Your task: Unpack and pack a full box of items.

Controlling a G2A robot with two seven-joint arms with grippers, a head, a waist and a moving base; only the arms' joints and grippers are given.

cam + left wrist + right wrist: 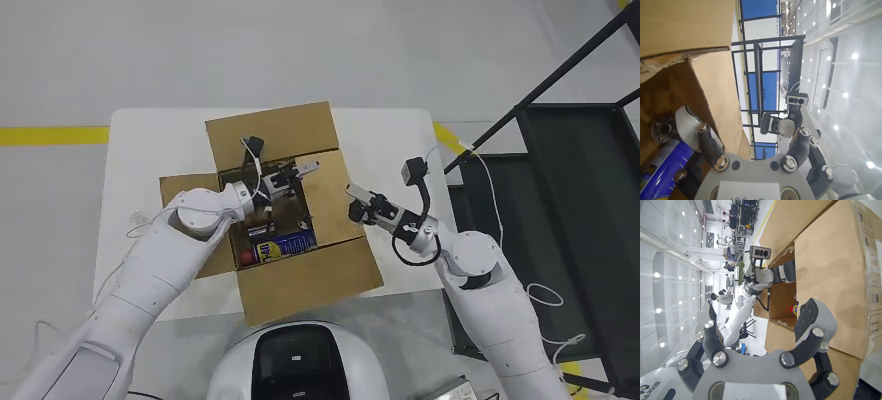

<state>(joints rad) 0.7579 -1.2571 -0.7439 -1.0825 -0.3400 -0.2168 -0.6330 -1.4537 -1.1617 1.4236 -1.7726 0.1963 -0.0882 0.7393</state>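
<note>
An open cardboard box (285, 135) stands on the white table (150, 150) with three flaps spread out and the right one folded in over part of the opening. Inside lie a blue can (668, 161), a dark round metal flange (661, 130) and a blue package (285, 243). My left gripper (290, 178) hovers over the box's opening, open; in the left wrist view (743, 113) one white finger (685, 121) is inside the box and the box's right flap stands between the fingers. My right gripper (353, 203) is open and empty beside the box's right flap (829, 275), with one ribbed pad (807, 317) close to it.
A black metal rack (560, 200) stands just right of the table. A yellow line (50, 135) runs across the floor behind. Bare table shows to the left of the box and at the far right corner (400, 135).
</note>
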